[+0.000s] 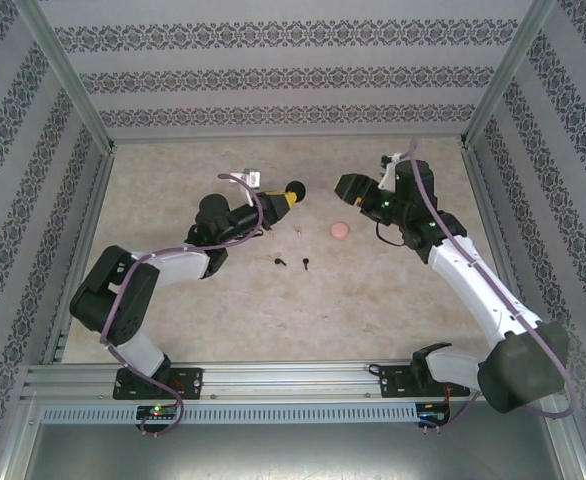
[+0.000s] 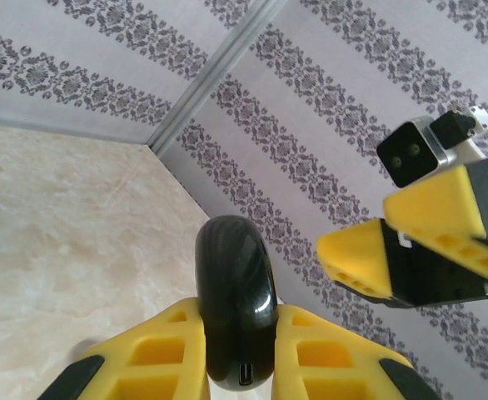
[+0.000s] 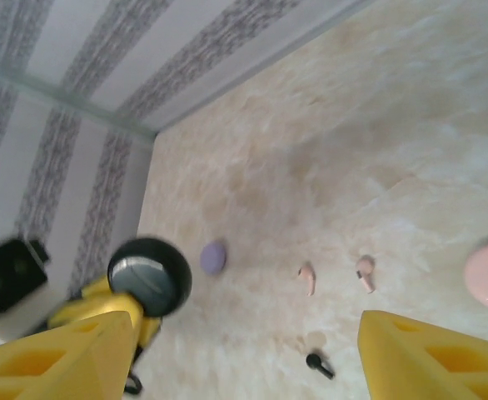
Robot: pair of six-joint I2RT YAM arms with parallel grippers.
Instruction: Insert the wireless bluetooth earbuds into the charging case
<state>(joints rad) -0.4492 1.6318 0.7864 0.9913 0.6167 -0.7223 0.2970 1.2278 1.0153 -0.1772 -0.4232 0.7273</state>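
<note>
My left gripper [image 2: 240,323] is shut on a glossy black round charging case [image 2: 234,292], held edge-on above the table with its charging port facing the wrist camera. From above, that case [image 1: 296,189] sits at the tip of the left gripper [image 1: 284,199]. My right gripper [image 3: 248,360] is open with nothing between its fingers, hovering just right of the case [image 3: 151,277]. On the table lie two pale pink earbuds [image 3: 307,278] [image 3: 365,272] and a black earbud [image 3: 319,365]. The top view shows two black earbuds [image 1: 280,261] [image 1: 304,265].
A pink round case [image 1: 339,230] lies on the table below the right gripper [image 1: 345,192]. A small light purple round case [image 3: 212,257] rests near the left gripper. Patterned walls enclose the table on three sides.
</note>
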